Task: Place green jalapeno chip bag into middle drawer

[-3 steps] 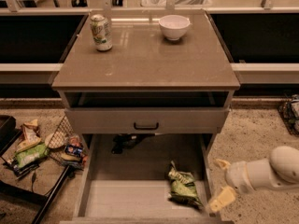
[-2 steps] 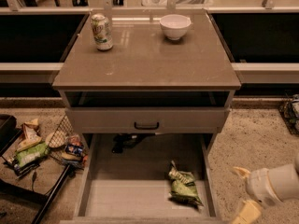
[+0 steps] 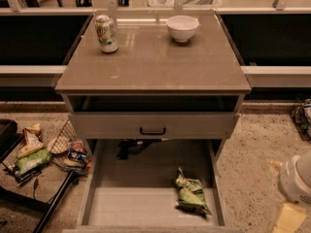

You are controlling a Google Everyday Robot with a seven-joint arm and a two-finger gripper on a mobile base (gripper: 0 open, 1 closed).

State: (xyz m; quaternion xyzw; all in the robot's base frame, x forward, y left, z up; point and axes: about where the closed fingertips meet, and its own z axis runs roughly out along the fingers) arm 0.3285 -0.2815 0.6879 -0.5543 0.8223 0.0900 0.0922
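Note:
The green jalapeno chip bag (image 3: 192, 195) lies crumpled on the pale floor of the pulled-out middle drawer (image 3: 88, 191), near its right wall. My gripper (image 3: 281, 192) is at the lower right edge of the view, over the speckled floor outside the drawer and to the right of the bag. Its two yellowish fingertips (image 3: 287, 218) stand apart with nothing between them. It is partly cut off by the frame.
A drink can (image 3: 106, 33) and a white bowl (image 3: 182, 28) stand on the cabinet top (image 3: 150, 67). A shut grey drawer front with a black handle (image 3: 152, 130) is above the open drawer. A dark object (image 3: 130, 148) lies at the drawer's back. Mixed snack wrappers (image 3: 34, 157) lie left.
My gripper has drawn back from the drawer's right side, up and to the right towards the frame edge. The bag has stayed in the drawer.

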